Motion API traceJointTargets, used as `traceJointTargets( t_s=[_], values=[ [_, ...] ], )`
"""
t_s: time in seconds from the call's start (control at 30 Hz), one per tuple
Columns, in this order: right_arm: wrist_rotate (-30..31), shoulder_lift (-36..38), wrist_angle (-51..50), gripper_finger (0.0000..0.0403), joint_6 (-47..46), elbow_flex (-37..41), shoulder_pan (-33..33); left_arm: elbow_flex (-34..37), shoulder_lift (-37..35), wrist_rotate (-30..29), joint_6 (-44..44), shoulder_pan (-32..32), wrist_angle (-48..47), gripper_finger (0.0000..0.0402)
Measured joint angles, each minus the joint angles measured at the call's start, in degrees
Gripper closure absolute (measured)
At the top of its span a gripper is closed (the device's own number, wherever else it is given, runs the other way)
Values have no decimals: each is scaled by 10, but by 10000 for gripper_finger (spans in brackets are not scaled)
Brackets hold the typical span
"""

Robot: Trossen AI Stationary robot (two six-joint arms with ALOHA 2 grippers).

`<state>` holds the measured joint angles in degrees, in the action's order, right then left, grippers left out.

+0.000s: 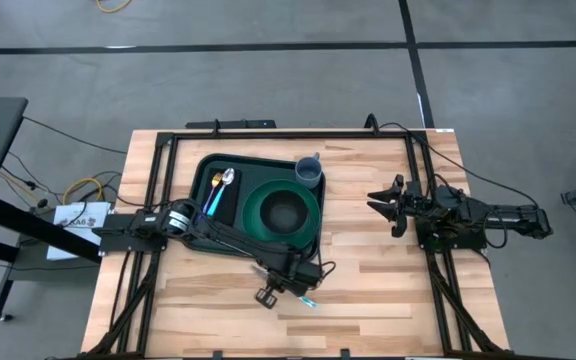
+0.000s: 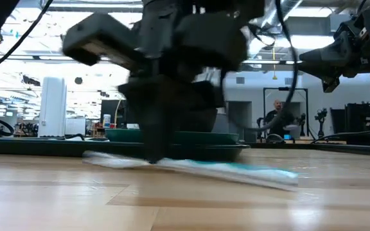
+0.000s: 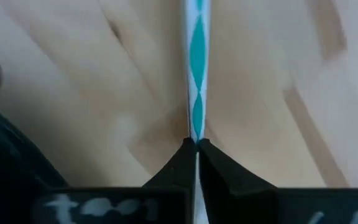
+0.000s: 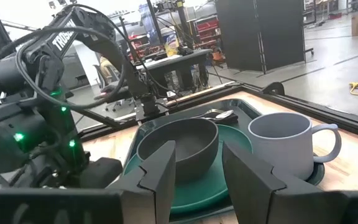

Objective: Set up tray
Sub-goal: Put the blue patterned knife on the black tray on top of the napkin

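Observation:
The dark green tray [image 1: 204, 172] lies on the table's far-left part. It carries a round green plate [image 1: 253, 205] with a dark bowl [image 1: 284, 212], a grey mug [image 1: 309, 170], a spoon [image 1: 226, 180] and a blue-handled utensil [image 1: 212, 200]. My left gripper [image 1: 268, 294] stands near the table's near edge, past the tray's near rim, shut on a thin white-and-teal stick [image 2: 236, 170]. My right gripper [image 1: 383, 205] hovers open on the table's right, well above the wood; its wrist view looks at the tray [image 4: 253, 109]. My left gripper pinches the white-and-teal stick [image 3: 196, 134] between its two fingertips [image 3: 179, 158], which lie across it. The fingers come from above, pointing down [image 2: 156, 151], and stand nearer one end of the stick. The stick lies low along the table, its free end [image 2: 288, 174] on or just over the wood.
A black frame [image 1: 268, 132] runs round the table's edges. Bare wood lies between the tray and my right gripper and along the near edge. Beyond the table the low view shows a workshop with a seated person [image 2: 278, 122].

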<state>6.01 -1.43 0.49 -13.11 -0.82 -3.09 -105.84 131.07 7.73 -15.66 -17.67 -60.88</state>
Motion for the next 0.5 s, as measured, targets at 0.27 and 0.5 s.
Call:
traceJointTargets(
  t_s=[0.27, 0.5],
  values=[
    [0, 0, 0, 280, 0, 0, 0, 0, 0, 5, -5, -10, -31, 398],
    [0, 0, 0, 280, 0, 0, 0, -1, -1, 6, -4, -13, -28, 400]
  ],
)
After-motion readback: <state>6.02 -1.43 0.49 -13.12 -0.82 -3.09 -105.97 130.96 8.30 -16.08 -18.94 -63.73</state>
